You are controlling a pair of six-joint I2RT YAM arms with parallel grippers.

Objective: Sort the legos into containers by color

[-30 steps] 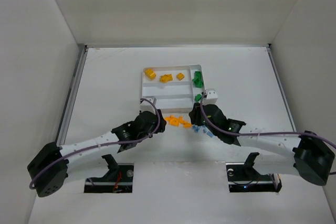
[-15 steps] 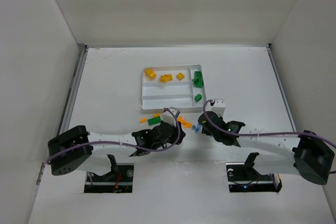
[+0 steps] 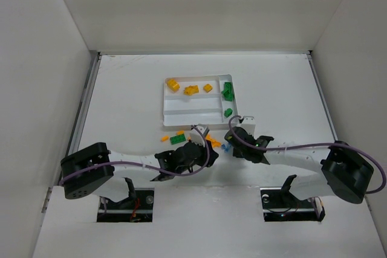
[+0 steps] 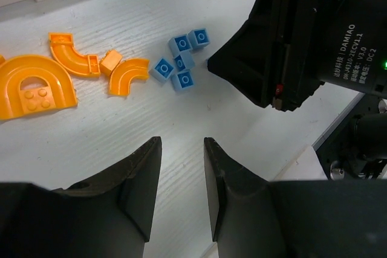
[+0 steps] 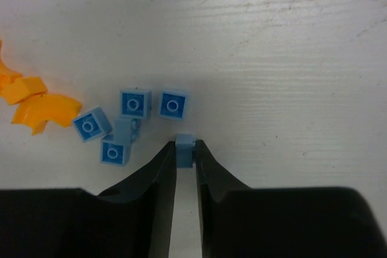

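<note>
**Worktop** (image 3: pixel 121 98): white, flat, with pale walls on three sides.

**Tray** (image 3: pixel 184 113): white, shallow and divided. It lies flat past both arms, about mid-worktop.

**Yellow bricks** (image 3: pixel 191 90): three small lots spaced along the tray's farthest long section.

**Green bricks** (image 3: pixel 227 91): in the narrow section at the tray's right end. One lot is at the far end and a smaller one closer in.

**Loose green brick** (image 3: pixel 177 140): on the worktop, just outside the tray's near edge, with small orange bits close by.

**Orange curved pieces** (image 4: pixel 72 58): one arch, two quarter-bends and a small block. They lie grouped on the worktop, to the right of the loose green brick in the top view.

**Pale blue cubes** (image 4: pixel 181 64): five single-stud cubes in a tight cluster on the worktop, just beside the orange curves.

**Left pincer** (image 4: pixel 181 149): jaws spread with nothing between them. It is low over bare worktop, with the orange curves and blue cluster ahead but apart from it. The right arm (image 4: pixel 314 34) fills the far side of this view.

**Right pincer** (image 5: pixel 185 152): jaws pressed in on a single blue cube (image 5: pixel 184 144), pinched at the fingertips. This cube sits just beside the cluster. Whether it rests on the worktop cannot be told.
</note>
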